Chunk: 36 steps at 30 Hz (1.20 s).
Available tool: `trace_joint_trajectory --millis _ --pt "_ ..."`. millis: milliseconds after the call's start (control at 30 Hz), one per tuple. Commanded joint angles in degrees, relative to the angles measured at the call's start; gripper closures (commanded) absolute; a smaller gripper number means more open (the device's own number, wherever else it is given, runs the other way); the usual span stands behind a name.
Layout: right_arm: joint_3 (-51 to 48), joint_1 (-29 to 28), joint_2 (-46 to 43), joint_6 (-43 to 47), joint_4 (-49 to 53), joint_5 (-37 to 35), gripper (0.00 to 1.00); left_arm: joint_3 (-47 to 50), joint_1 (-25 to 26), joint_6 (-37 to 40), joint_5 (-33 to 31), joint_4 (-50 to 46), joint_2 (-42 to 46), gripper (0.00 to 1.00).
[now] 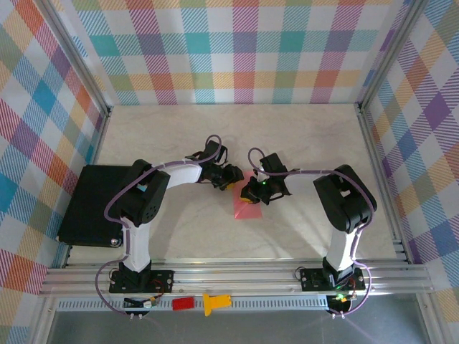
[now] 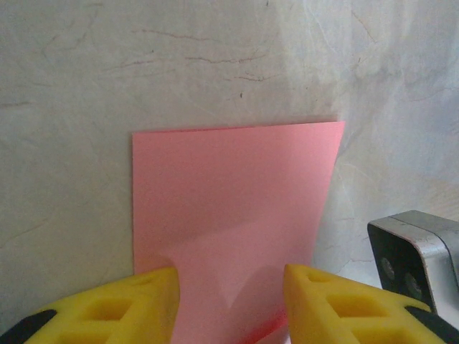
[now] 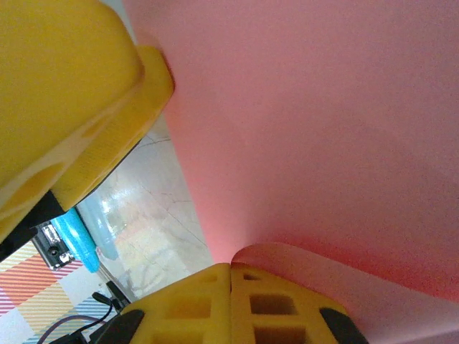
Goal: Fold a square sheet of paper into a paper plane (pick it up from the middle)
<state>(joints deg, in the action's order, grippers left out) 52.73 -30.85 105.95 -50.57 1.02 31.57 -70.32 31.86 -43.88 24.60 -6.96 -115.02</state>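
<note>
Left fingers [image 2: 129, 308] parted over square sheet of paper [image 2: 229, 208], near edge hidden; right fingers [image 3: 276, 301] pinch it

Paired arms: left arm [image 1: 140, 204] and right arm [image 1: 344, 201], each with white tubular links, black joint housings and black base, lilac cables [image 1: 110, 203] looped outside; left end effector [image 2: 229, 294] and right end effector [image 3: 229, 276] carry yellow moulded plastic fingers [image 2: 107, 312] with rectangular recesses on black mounts.

Plaid walls [image 1: 244, 50] ring a pale (marbled) table [image 1: 287, 129]
</note>
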Motion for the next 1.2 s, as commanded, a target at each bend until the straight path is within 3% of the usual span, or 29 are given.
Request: trace_joint_trajectory --millis 0,1167 --pt "0.8 -0.4 0.9 -0.4 -0.2 0.0 1.0 1.1 0.7 0.2 -1.5 -3.9 -3.5 0.56" --pt "0.1 -0.4 1.6 -0.3 -1.7 -0.6 1.0 2.0 0.7 -0.4 -2.0 -3.3 -3.1 0.57"
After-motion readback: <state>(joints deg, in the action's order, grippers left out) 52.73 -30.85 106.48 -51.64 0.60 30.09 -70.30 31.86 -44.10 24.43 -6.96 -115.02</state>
